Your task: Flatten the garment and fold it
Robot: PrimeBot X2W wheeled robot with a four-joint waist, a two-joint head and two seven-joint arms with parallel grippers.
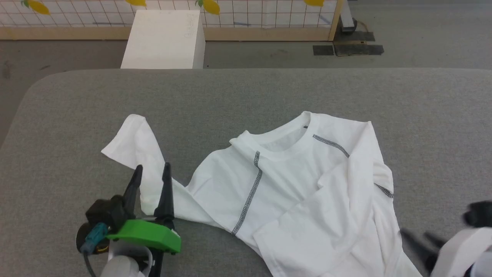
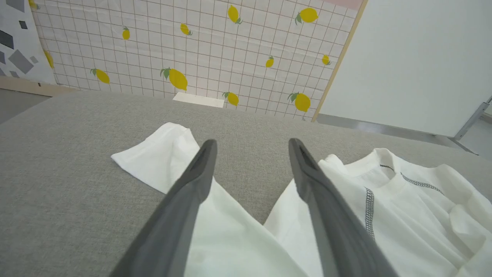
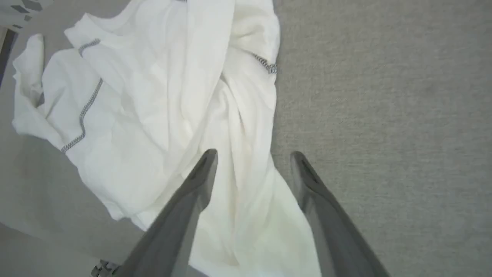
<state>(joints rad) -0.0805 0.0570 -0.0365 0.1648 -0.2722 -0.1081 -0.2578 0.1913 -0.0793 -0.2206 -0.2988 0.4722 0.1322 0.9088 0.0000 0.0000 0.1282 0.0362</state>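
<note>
1. Grey padded table (image 1: 246, 92) is taking up most of the head view, and the garment (image 1: 292, 181) is lying on it, right of centre.
2. The left gripper (image 1: 153, 166) is hovering at the lower left with its two dark fingers spread apart, gripping nothing. The fingers are straddling the outstretched sleeve (image 1: 130, 142); whether the tips are touching the cloth is hard to make out.
3. The right gripper (image 3: 253, 152) is also standing wide open in its wrist view, with bunched fabric lying beneath and between the fingers, nothing pinched. In the head view it is showing as a dark blur, partly cut off at the lower right corner.
4. The garment's collar (image 1: 280, 144) is pointing toward the far edge. The other sleeve is lying folded across the chest and hiding part of the front, and the lower part is running off the bottom edge.
5. Beyond the table, a white box (image 1: 163, 38) is standing with its base hidden by the table's far edge, before a lemon-patterned wall (image 1: 246, 11).
</note>
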